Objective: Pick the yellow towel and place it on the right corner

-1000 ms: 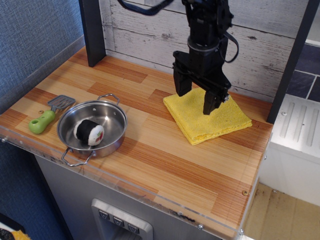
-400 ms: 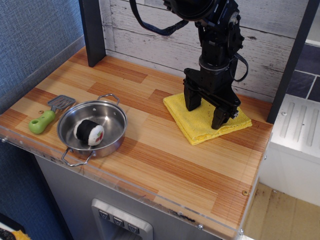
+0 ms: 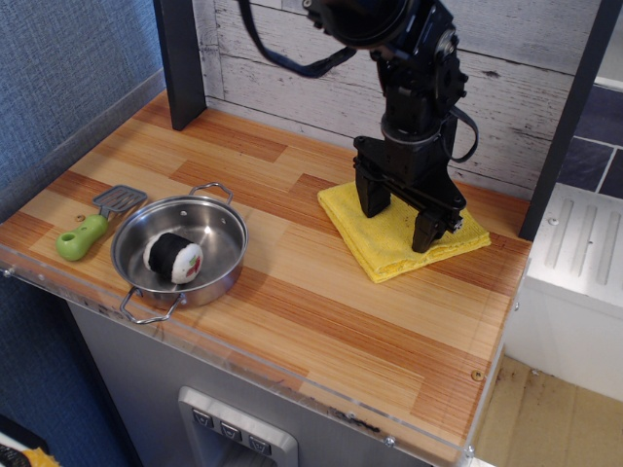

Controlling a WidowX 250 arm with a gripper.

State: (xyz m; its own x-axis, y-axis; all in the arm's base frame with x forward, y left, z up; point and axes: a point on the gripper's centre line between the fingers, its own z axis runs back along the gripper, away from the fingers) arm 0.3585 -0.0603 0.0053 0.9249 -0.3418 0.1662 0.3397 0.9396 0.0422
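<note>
The yellow towel (image 3: pixel 389 243) lies folded flat on the wood-grain tabletop at the back right, close to the plank wall. My black gripper (image 3: pixel 399 225) points straight down onto the towel with its jaws spread wide, both fingertips resting on or just above the cloth. Nothing is held between the fingers. The right corner (image 3: pixel 467 389) of the table, with its clear plastic rim and a small screw (image 3: pixel 476 375), lies in front of the towel and is bare.
A steel pan (image 3: pixel 181 255) holding a sushi-roll toy (image 3: pixel 173 258) sits at the front left. A green-handled spatula (image 3: pixel 92 226) lies left of it. A dark post (image 3: pixel 180 58) stands at the back left; another (image 3: pixel 569 107) rises right of the towel.
My gripper has moved down and slightly right onto the towel, jaws still spread. The towel has not moved.
</note>
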